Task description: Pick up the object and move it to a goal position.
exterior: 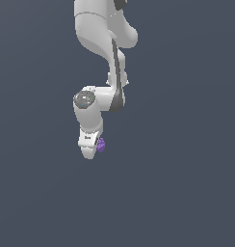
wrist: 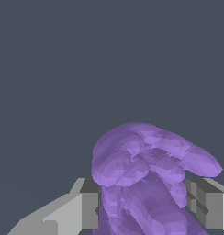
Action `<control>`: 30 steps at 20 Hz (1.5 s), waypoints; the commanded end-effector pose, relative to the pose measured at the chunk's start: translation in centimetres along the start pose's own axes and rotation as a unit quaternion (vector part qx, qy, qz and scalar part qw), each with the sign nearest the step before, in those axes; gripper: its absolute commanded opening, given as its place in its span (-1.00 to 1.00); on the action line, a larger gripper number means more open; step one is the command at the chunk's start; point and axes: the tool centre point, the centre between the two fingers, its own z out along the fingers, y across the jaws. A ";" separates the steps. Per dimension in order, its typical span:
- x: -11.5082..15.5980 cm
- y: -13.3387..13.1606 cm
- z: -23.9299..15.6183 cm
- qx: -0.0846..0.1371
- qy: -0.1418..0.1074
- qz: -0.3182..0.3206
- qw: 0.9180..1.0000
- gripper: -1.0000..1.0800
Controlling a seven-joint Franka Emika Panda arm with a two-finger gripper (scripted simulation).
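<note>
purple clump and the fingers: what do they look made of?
Purple clump: soft-looking, fruit-like or rubbery; matte, faceted lobes, no glare. A render, so the material is a guess.
Fingers: hard plastic or painted metal; flat light-grey blocks with sharp edges and darker grey faces toward the clump.

The arm [exterior: 97, 91] is seen from afar in the exterior view; the purple clump [wrist: 148, 179] is framed closely in the wrist view, shared by both.

Purple bumpy clump [wrist: 146, 179], white gripper [exterior: 92, 149], plain slate-grey background.
</note>
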 end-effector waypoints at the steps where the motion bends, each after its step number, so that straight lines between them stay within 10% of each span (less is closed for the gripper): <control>1: -0.1 0.0 -0.4 0.000 0.000 0.000 1.000 -1.00; 30: -8.0 -1.6 -26.4 0.000 0.001 -0.001 1.000 -1.00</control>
